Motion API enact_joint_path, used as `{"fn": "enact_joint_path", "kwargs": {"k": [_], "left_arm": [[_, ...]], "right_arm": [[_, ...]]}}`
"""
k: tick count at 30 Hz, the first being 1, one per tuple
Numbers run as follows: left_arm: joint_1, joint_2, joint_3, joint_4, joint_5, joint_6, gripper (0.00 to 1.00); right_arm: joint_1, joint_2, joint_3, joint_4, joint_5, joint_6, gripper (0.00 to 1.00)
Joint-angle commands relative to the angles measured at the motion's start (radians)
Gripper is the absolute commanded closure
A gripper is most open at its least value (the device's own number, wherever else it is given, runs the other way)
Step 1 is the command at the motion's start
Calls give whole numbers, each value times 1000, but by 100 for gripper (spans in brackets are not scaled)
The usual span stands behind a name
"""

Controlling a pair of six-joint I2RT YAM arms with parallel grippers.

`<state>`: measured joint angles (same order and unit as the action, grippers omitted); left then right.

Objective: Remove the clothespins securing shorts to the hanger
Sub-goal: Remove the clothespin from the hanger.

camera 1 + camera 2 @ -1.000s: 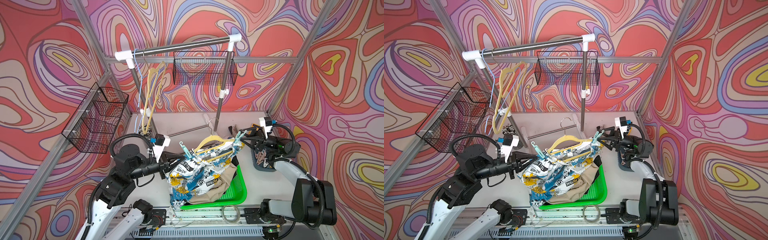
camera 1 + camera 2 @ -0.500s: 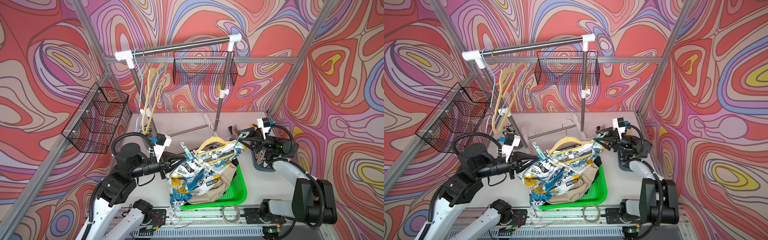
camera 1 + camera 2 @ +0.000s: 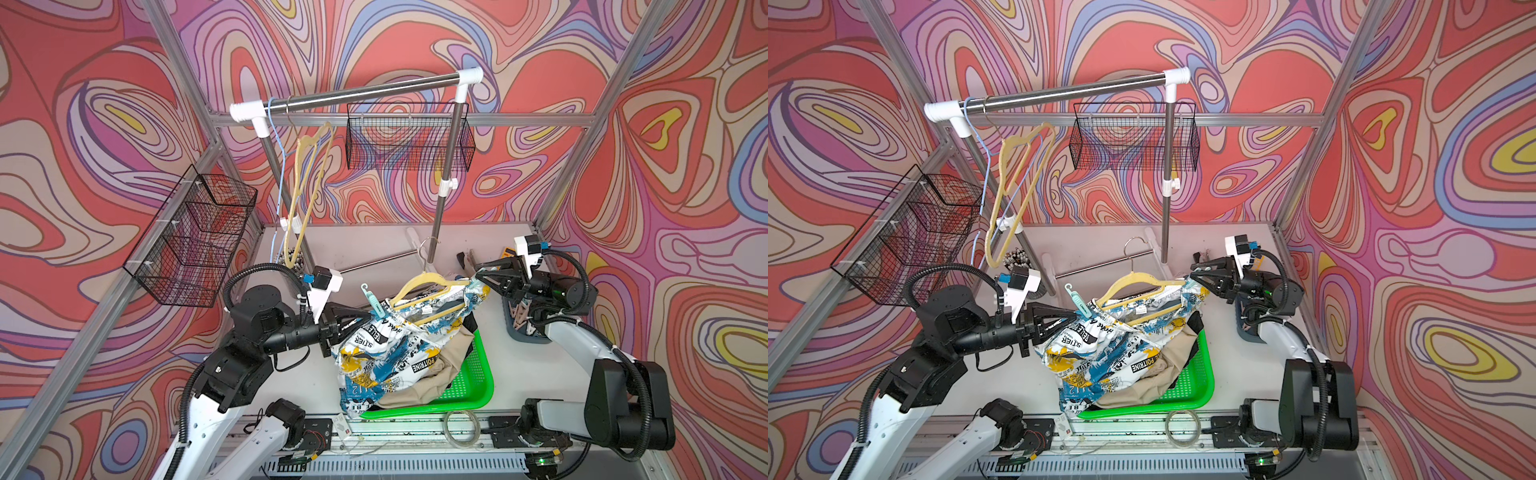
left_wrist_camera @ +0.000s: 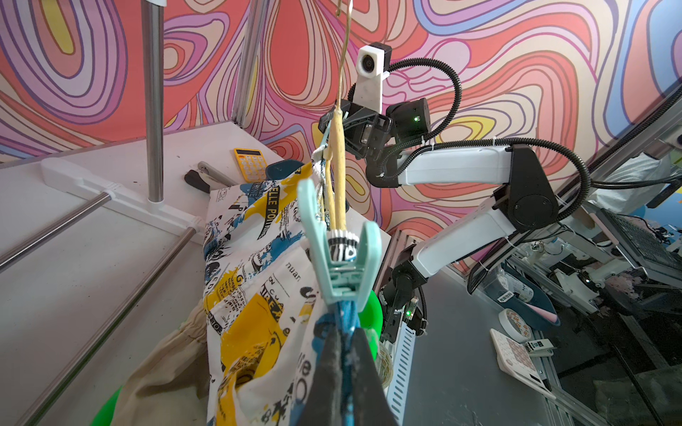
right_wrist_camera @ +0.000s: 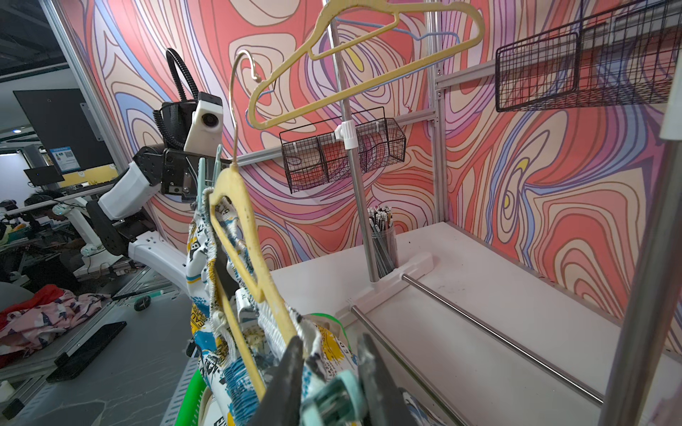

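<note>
A yellow hanger (image 3: 424, 286) carries the printed shorts (image 3: 386, 353) above the table. One mint clothespin (image 3: 371, 297) stands up at the hanger's left end. My left gripper (image 3: 365, 318) is shut on the printed shorts just below that clothespin (image 4: 341, 258), with blue fabric pinched between its fingers (image 4: 334, 369). At the hanger's right end my right gripper (image 3: 478, 276) has its jaws on either side of a second mint clothespin (image 5: 337, 398). Beige shorts (image 3: 432, 374) lie under the printed pair, in the green basket (image 3: 473, 386).
A grey bin (image 3: 519, 324) with loose clothespins sits under my right arm. A clothes rack rod (image 3: 365, 89) crosses overhead with an empty yellow hanger (image 3: 307, 178) on it. Its post (image 3: 440, 208) stands just behind the held hanger. Wire baskets (image 3: 191, 241) hang left and behind.
My right gripper moved left to the hanger's right end and closed partway around the mint clothespin there. The hanger shifted slightly right. My left gripper kept its grip.
</note>
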<state>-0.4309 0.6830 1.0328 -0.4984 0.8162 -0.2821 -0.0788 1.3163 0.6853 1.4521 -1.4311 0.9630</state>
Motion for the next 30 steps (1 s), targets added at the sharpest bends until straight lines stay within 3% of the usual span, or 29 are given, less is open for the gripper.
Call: {"fn": "enact_joint_path", "kwargs": {"k": [1, 8, 14, 22, 30], "left_arm": [[5, -15, 27, 54, 42, -2, 100], [14, -19, 44, 24, 64, 18, 100], [63, -19, 47, 9, 110, 21, 100], [193, 17, 32, 80, 268, -33, 100], [210, 50, 63, -24, 320, 60, 100]], "right_arm": [[4, -18, 11, 38, 4, 13, 71], [4, 28, 21, 39, 7, 23, 53], [4, -5, 26, 39, 8, 18, 50], [4, -27, 40, 39, -10, 25, 48], [4, -37, 71, 39, -5, 25, 47]]}}
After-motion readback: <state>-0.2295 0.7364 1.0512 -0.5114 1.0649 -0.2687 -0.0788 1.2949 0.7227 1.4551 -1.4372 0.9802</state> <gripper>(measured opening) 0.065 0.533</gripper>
